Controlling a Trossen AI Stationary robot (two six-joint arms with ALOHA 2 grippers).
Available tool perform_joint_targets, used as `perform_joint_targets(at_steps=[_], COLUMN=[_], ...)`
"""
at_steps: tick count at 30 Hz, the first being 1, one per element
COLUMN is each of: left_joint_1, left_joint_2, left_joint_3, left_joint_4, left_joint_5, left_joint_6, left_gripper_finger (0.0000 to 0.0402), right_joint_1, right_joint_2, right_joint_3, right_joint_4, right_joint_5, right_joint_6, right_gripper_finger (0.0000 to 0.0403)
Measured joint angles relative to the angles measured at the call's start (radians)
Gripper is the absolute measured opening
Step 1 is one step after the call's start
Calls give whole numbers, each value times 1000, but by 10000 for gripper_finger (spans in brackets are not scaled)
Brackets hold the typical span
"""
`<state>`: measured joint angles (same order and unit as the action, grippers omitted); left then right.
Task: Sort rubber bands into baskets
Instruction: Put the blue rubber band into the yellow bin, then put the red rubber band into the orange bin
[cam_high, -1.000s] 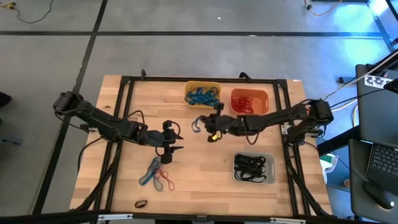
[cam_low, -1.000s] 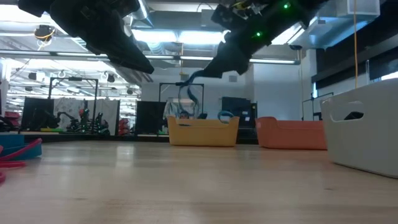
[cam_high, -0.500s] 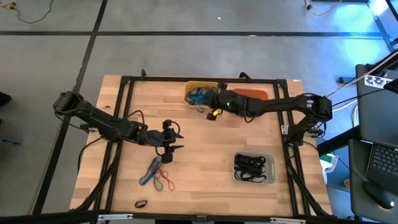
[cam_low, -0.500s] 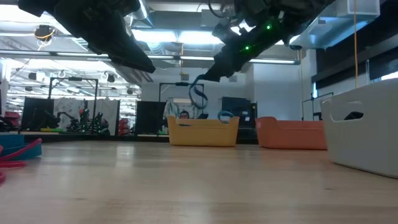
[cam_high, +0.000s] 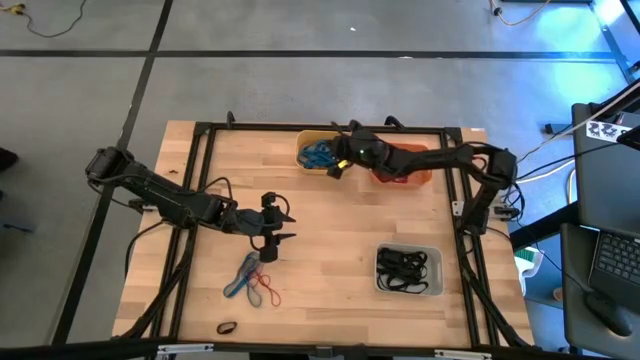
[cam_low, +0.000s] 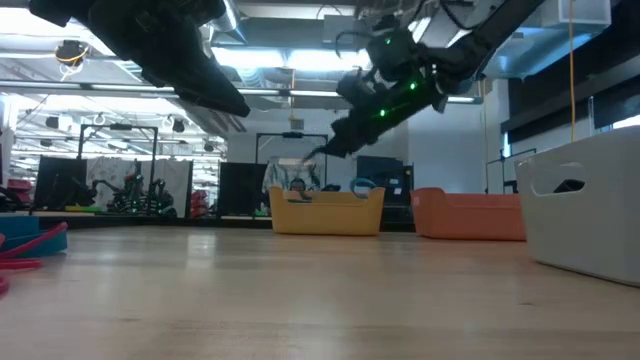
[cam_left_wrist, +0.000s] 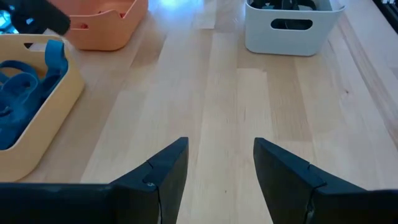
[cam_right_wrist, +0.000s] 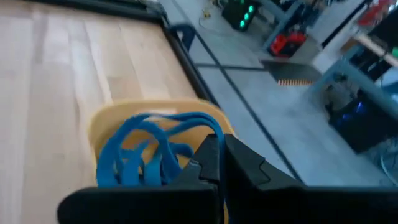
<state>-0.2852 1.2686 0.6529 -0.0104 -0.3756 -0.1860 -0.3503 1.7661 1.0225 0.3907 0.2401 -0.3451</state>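
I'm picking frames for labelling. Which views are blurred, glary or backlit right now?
Low view: ceiling lights backlight both arms into silhouettes, and the right gripper is motion-smeared above the yellow basket. Right wrist view: soft throughout, the blue bands streaked. Left wrist view: glare on the table at the far edge. High view: evenly lit, blue spill at one corner.

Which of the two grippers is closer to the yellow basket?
Right. The right gripper hangs over the yellow basket; the left gripper hovers nearer mid-table.

No readable text, label, brand, number or sign in any view. Baskets, bench and arms carried no legible markings; background room items too blurred to read.
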Motion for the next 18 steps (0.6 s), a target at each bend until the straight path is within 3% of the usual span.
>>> perform_joint_targets(at_steps=[7,18], left_joint_1=[0,0], left_joint_2=[0,0], left_joint_3=[0,0], left_joint_4=[0,0], left_joint_5=[0,0], left_joint_6=[-1,-2], left_gripper_finger=[180,180], right_joint_1=[-13,1], right_joint_2=[61,23], right_joint_3=[0,-1], right_joint_4=[-4,-87], right_joint_5=[2,33], right_joint_6=[57,131], right_gripper_finger=[28,203])
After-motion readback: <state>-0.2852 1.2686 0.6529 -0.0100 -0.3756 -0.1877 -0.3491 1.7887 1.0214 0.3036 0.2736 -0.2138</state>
